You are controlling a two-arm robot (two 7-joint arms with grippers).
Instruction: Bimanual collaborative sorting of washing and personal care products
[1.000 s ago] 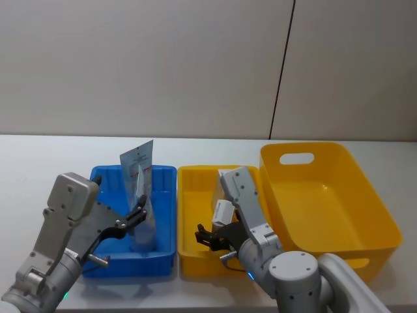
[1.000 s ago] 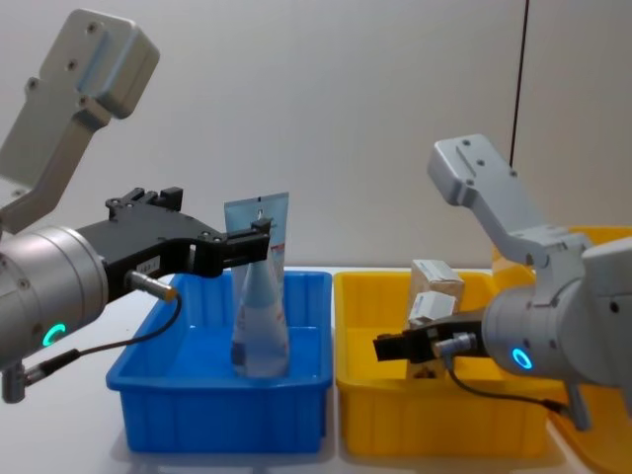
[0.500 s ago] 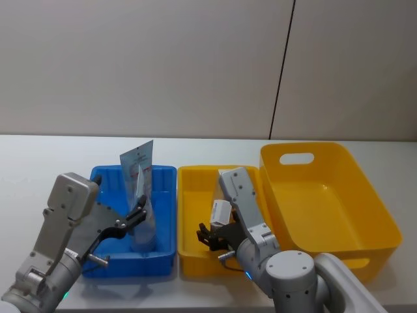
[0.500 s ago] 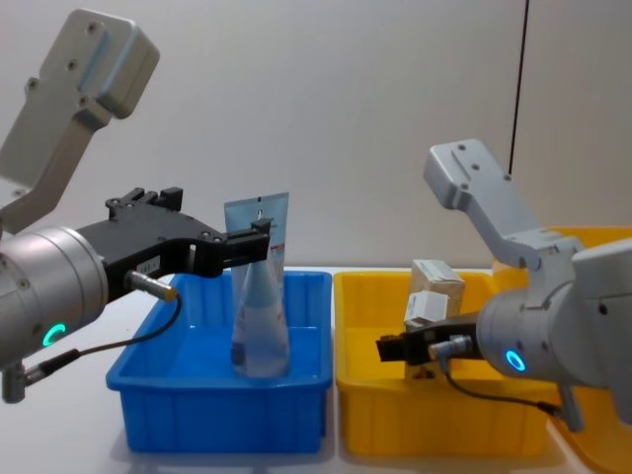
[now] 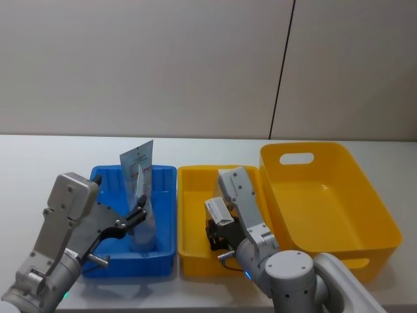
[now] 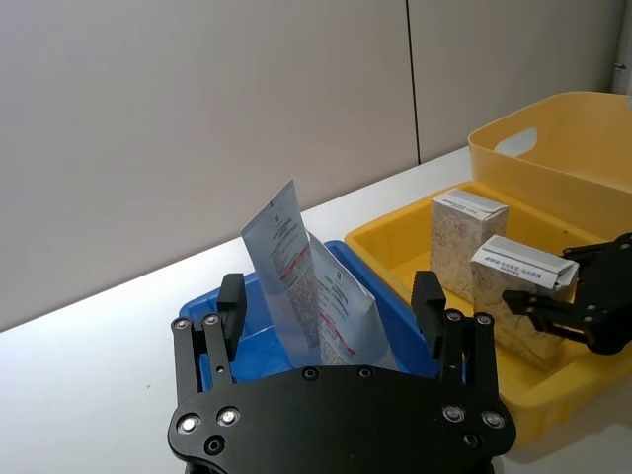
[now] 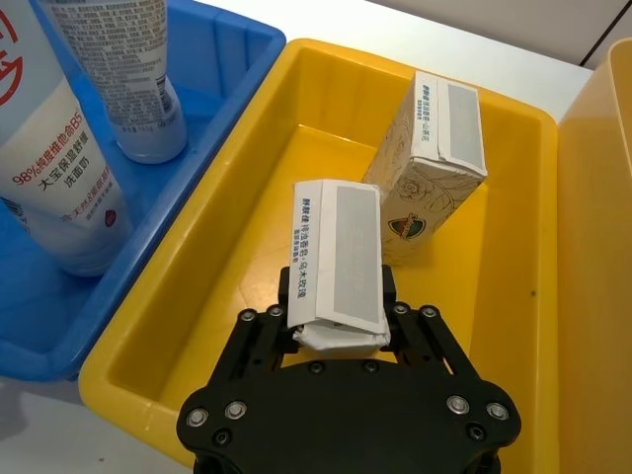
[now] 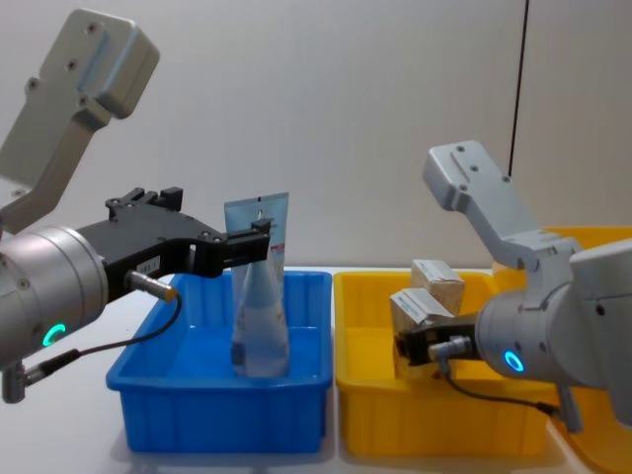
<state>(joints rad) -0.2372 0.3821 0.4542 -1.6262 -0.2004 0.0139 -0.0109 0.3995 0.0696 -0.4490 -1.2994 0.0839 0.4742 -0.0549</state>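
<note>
The right tool (image 7: 338,308) is clamped on a box (image 7: 336,242), tilted but still down in the yellow tray (image 7: 257,178) near a second box (image 7: 434,158). It would do best to keep hold and lift the box, clear of that neighbour, out of the tray. The left tool (image 6: 331,296), jaws spread, hovers by the tubes (image 6: 301,267) in the blue tray (image 5: 163,169).

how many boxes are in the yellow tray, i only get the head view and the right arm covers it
observer: two; the right wrist view shows a second box standing in the yellow tray beyond the held box
operator: is the right end effector actually gripping one
observer: yes, the right end effector is shut on the held box
operator: and the left, gripping a tube
observer: no, the left wrist view shows the left end effector open, fingers either side of the tubes
</note>
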